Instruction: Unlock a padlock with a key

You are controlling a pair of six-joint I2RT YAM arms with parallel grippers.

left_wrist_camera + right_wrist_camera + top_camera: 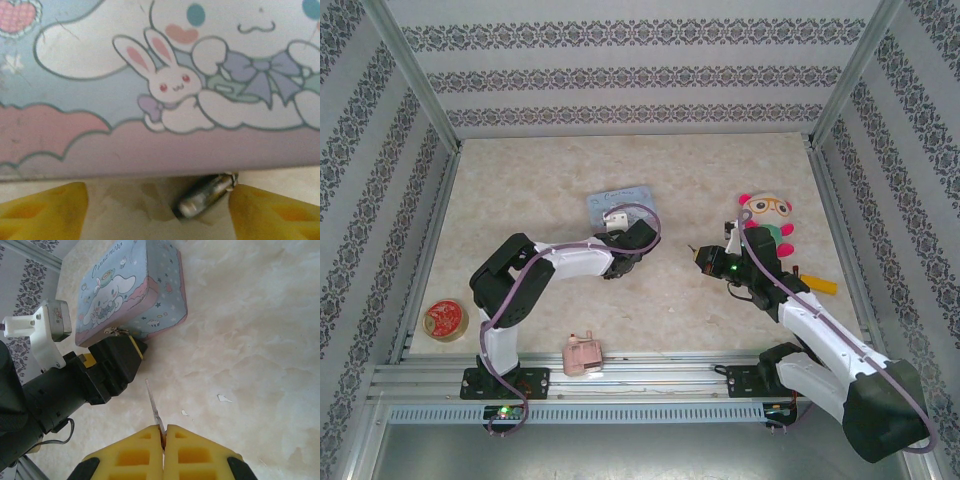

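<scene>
One tiny dark padlock (202, 196), shiny and round-sided, hangs on the front of the one flat blue cartoon tin (150, 75). The left gripper (159, 202) is spread wide around the padlock. The right gripper (164, 432) is squeezed tight on the one thin grey metal key (154, 402). The key's blade pokes out in the right wrist view. In the top view it is too small to tell.

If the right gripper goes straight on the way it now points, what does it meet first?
Likely the left gripper, just before the padlock; the held key would touch first. Depth unclear.
</scene>
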